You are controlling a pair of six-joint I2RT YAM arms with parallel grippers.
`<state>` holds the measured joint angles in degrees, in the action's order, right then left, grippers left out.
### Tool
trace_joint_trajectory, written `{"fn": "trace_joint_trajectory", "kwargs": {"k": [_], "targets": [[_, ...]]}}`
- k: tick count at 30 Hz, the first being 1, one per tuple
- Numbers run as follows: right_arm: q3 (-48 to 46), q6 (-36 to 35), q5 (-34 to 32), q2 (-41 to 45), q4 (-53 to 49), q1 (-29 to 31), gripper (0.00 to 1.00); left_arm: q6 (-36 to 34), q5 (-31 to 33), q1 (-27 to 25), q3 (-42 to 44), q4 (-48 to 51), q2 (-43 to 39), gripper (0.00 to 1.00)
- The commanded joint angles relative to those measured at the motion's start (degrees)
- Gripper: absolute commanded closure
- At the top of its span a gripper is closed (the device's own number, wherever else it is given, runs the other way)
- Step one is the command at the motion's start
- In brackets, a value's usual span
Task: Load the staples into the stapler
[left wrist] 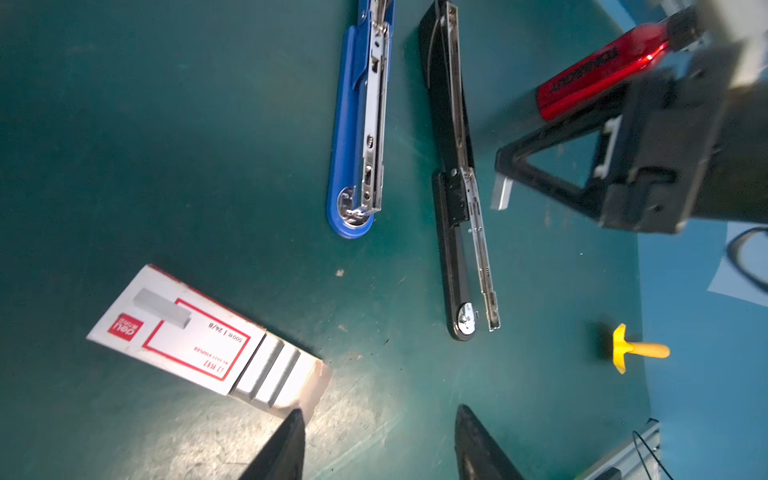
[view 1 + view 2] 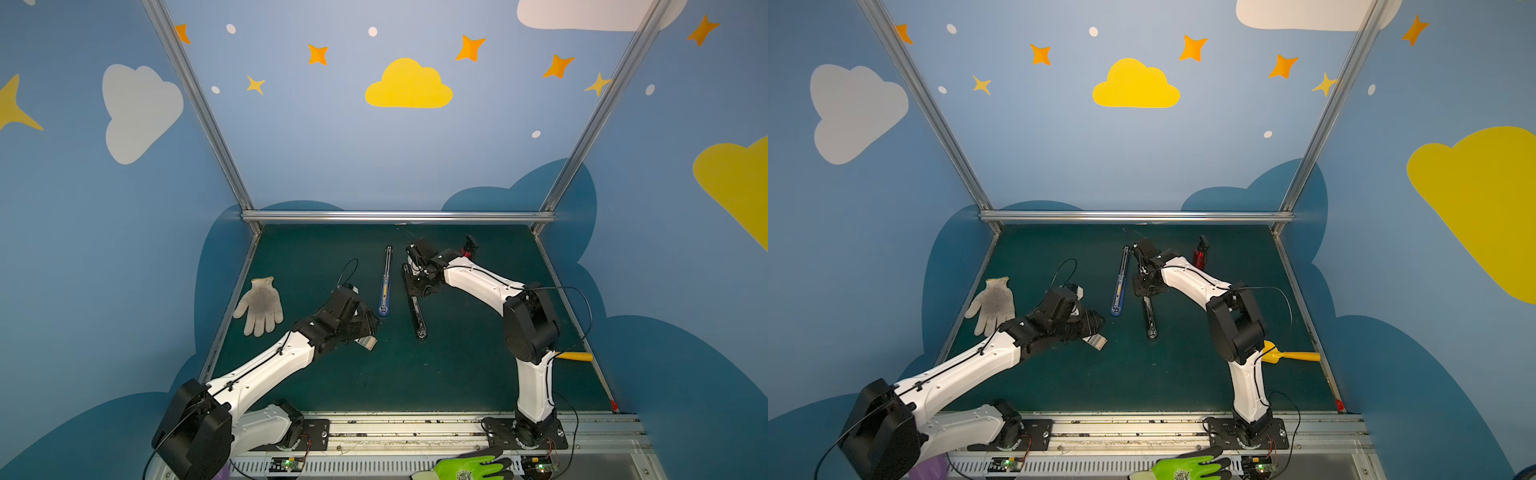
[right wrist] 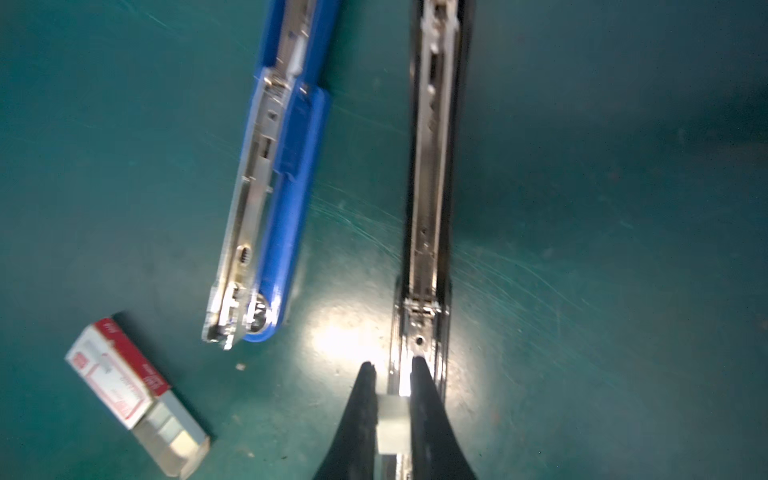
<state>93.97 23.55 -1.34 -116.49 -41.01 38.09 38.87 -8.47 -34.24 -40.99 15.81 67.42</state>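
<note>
The staples point(image 1: 183, 332) are a white box with red print lying on the green mat, its tan tray point(image 1: 286, 382) slid out with silvery strips showing. My left gripper point(image 1: 376, 415) is open over bare mat, with one fingertip point(image 1: 293, 419) at the tray's end. Two staplers lie opened flat side by side, a blue stapler point(image 2: 385, 286) and a black stapler point(image 2: 417, 313). Above the black stapler's open metal channel point(image 3: 428, 208), my right gripper point(image 3: 392, 368) is shut on a short silvery strip of staples point(image 3: 392, 419).
A white work glove point(image 2: 261, 305) lies at the left of the mat. A red bottle with a black cap point(image 2: 1200, 254) stands at the back right and a yellow-handled tool point(image 2: 1289, 356) lies near the right edge. A green glove point(image 2: 473, 467) rests on the front rail.
</note>
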Motion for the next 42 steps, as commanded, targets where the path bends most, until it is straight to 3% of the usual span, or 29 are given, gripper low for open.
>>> {"fn": "trace_joint_trajectory", "kwargs": {"k": [1, 15, 42], "targets": [[1.48, 0.51, -2.78, -0.88, -2.58, 0.23, 0.86, 0.5, -1.72, 0.32, 0.73, -1.67, 0.07, 0.43], [2.77, 0.97, -2.94, -3.16, -1.35, 0.5, 0.86, 1.6, -5.24, 0.29, 1.18, -4.11, 2.32, 0.43], [6.31, 0.48, -4.46, -7.36, -2.29, 0.77, 0.86, 3.14, -5.04, 0.37, 3.41, -5.35, 2.27, 0.43]]}}
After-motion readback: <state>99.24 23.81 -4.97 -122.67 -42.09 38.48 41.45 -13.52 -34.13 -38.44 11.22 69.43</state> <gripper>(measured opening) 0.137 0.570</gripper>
